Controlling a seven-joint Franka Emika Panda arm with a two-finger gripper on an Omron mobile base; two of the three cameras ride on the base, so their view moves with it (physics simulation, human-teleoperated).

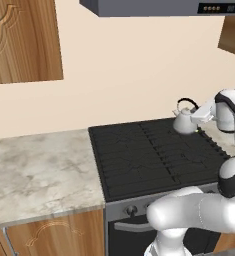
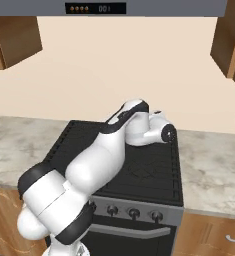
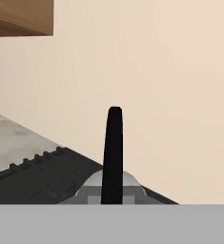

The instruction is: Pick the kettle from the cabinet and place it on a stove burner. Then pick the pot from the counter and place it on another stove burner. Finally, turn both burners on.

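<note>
The small silver-grey kettle (image 1: 184,122) with its thin black arched handle is at the back right corner of the black stove (image 1: 154,155), over the rear right burner grate. I cannot tell whether it rests on the grate or hangs just above it. My gripper (image 1: 194,113) comes in from the right and is shut on the handle. In the hand view the handle (image 3: 114,152) rises edge-on in the middle, with the kettle's silver top (image 3: 92,187) below it. In the right base view my own arm hides the kettle above the stove (image 2: 149,172).
Marbled counter (image 1: 39,170) runs left of the stove, and also right of it (image 2: 214,170). Round knobs (image 2: 134,213) line the stove front. A range hood (image 1: 154,7) hangs overhead. A carved wooden door (image 1: 19,40) is upper left; wall cabinets (image 2: 229,40) hang on both sides.
</note>
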